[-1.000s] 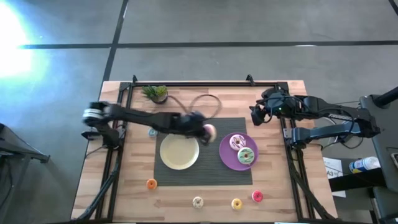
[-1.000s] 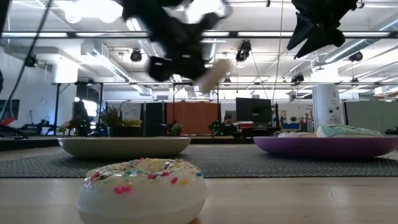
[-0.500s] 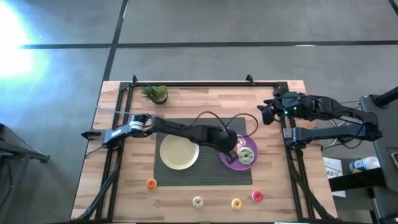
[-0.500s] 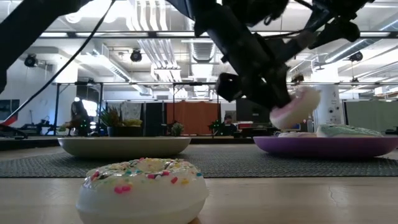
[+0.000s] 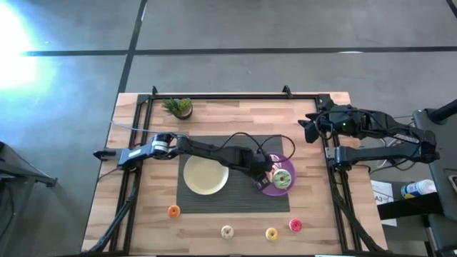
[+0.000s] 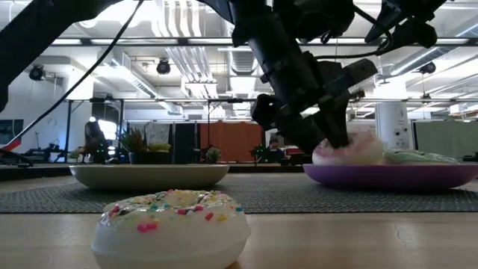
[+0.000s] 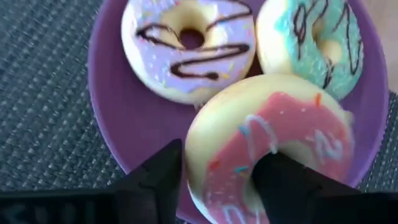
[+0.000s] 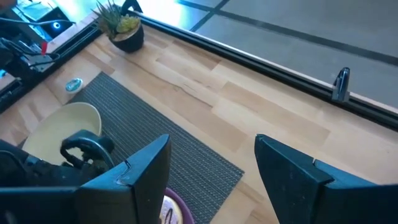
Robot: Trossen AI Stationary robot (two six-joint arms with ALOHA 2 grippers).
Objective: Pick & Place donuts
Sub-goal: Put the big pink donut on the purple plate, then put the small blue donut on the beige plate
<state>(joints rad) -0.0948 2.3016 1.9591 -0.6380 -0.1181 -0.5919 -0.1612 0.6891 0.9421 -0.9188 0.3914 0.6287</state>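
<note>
Roughly halfway: left gripper [image 7: 217, 177] letting go of pink-iced donut [image 7: 273, 149] on purple plate [image 7: 118, 106] beside two donuts; four loose donuts left on the table; right gripper [image 8: 211, 168] parked, fingers spread

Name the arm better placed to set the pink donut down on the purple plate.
Left. The left gripper is letting go of the pink donut on the purple plate, beside the two donuts already there. The right gripper hangs open at the table's far right edge.

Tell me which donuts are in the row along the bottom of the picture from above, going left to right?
Orange donut → white donut → yellow donut → red donut.
</note>
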